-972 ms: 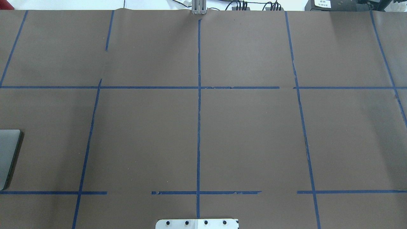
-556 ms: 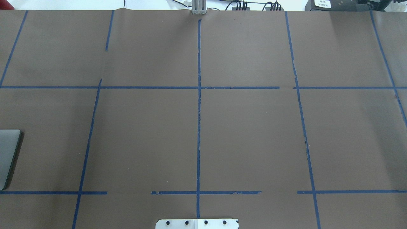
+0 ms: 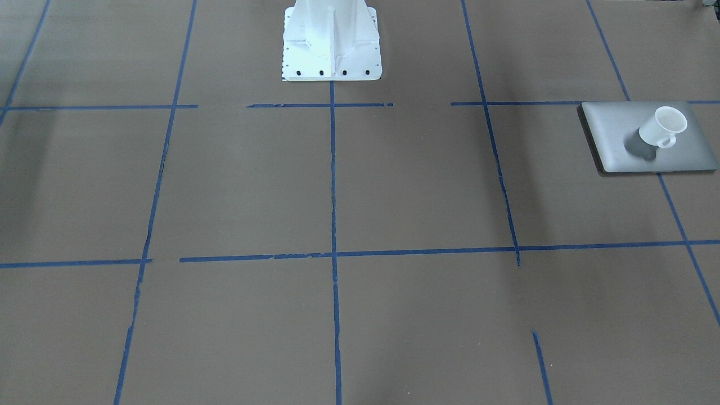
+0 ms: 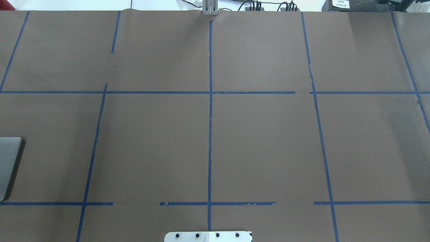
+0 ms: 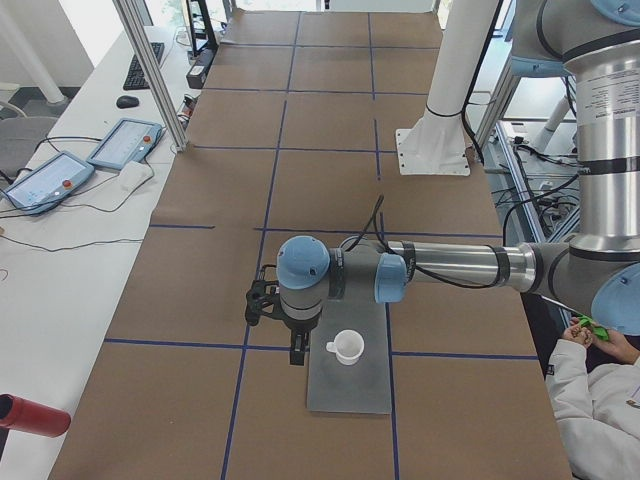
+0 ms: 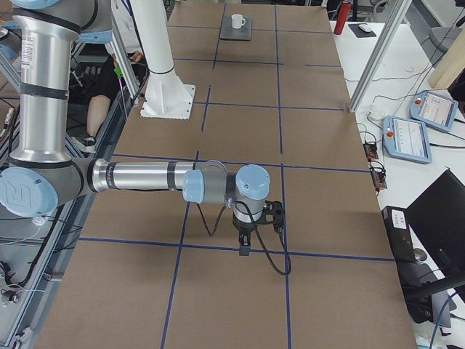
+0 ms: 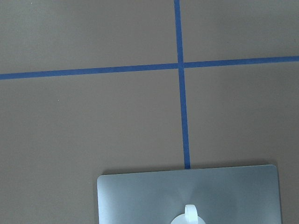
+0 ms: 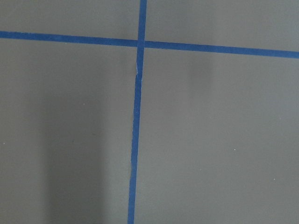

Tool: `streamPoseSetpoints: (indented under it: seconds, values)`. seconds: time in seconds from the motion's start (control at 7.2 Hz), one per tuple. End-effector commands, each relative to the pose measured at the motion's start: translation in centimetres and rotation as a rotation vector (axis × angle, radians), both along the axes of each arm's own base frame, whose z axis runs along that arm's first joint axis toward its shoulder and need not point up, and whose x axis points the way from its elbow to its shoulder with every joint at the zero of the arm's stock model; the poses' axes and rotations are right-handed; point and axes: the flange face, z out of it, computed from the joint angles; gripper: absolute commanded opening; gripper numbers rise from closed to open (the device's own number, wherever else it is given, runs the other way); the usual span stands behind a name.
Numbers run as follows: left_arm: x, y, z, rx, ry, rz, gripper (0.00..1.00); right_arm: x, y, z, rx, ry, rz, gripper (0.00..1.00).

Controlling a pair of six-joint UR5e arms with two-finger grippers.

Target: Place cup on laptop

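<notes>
The white cup [image 3: 664,126] stands upright on the closed silver-grey laptop [image 3: 613,135], with its handle toward the side bench. Both show in the exterior left view, the cup [image 5: 347,346] on the laptop [image 5: 350,390]. The left wrist view shows the laptop's lid [image 7: 140,196] and the cup's handle [image 7: 190,212] at the bottom edge. The overhead view shows only a corner of the laptop [image 4: 8,161]. My left gripper [image 5: 298,352] hangs beside the cup, apart from it. My right gripper [image 6: 245,247] hangs over bare table far from both. I cannot tell whether either is open or shut.
The robot's white base pedestal [image 3: 331,39] stands at the table's robot side. Blue tape lines [image 4: 210,134] grid the brown table. Teach pendants [image 5: 125,143] lie on a side bench past an aluminium post [image 5: 150,70]. A seated person [image 5: 600,390] is at the robot's side.
</notes>
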Motion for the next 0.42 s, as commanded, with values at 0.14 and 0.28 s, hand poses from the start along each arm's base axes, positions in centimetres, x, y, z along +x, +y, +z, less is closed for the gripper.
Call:
streamPoseSetpoints:
  seconds: [0.14, 0.28]
  values:
    - [0.0, 0.08, 0.09, -0.005, 0.0, -0.003, 1.0, 0.01, 0.0, 0.01, -0.001, 0.001, 0.0, 1.0]
    - [0.0, 0.04, 0.33, -0.01, 0.001, -0.003, 1.0, 0.0, -0.01, -0.01, 0.001, -0.001, 0.0, 1.0]
